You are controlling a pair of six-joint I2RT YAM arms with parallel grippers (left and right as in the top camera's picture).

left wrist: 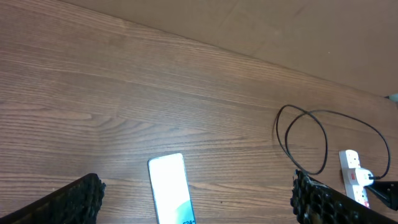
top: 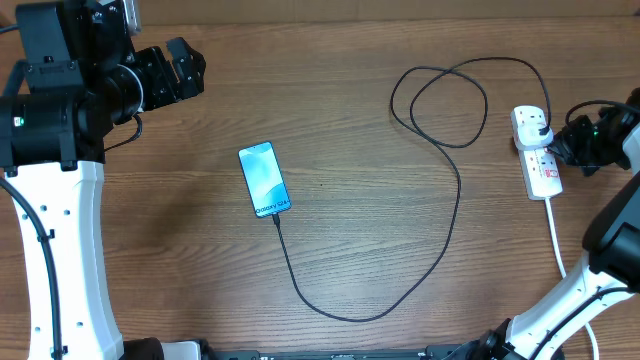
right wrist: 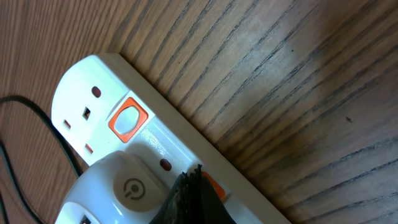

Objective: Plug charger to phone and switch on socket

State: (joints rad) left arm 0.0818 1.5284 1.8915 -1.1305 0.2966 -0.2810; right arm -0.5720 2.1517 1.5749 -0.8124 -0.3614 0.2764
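Observation:
The phone (top: 264, 179) lies flat mid-table with its screen lit, also seen in the left wrist view (left wrist: 170, 186). The black charger cable (top: 440, 250) runs from the phone's near end, sweeps right and loops up to the white socket (top: 537, 150). My left gripper (top: 185, 65) hangs open at the far left, well clear of the phone, its fingers (left wrist: 74, 199) wide apart. My right gripper (right wrist: 194, 175) is shut, its tip resting on an orange switch (right wrist: 216, 186) of the socket (right wrist: 155, 134), beside a white plug body (right wrist: 118, 186).
A second orange switch (right wrist: 128, 121) sits by a free outlet at the socket's end. The socket's thick white cord (top: 555, 235) trails toward the front edge. The cable's loop (left wrist: 305, 140) lies at the back right.

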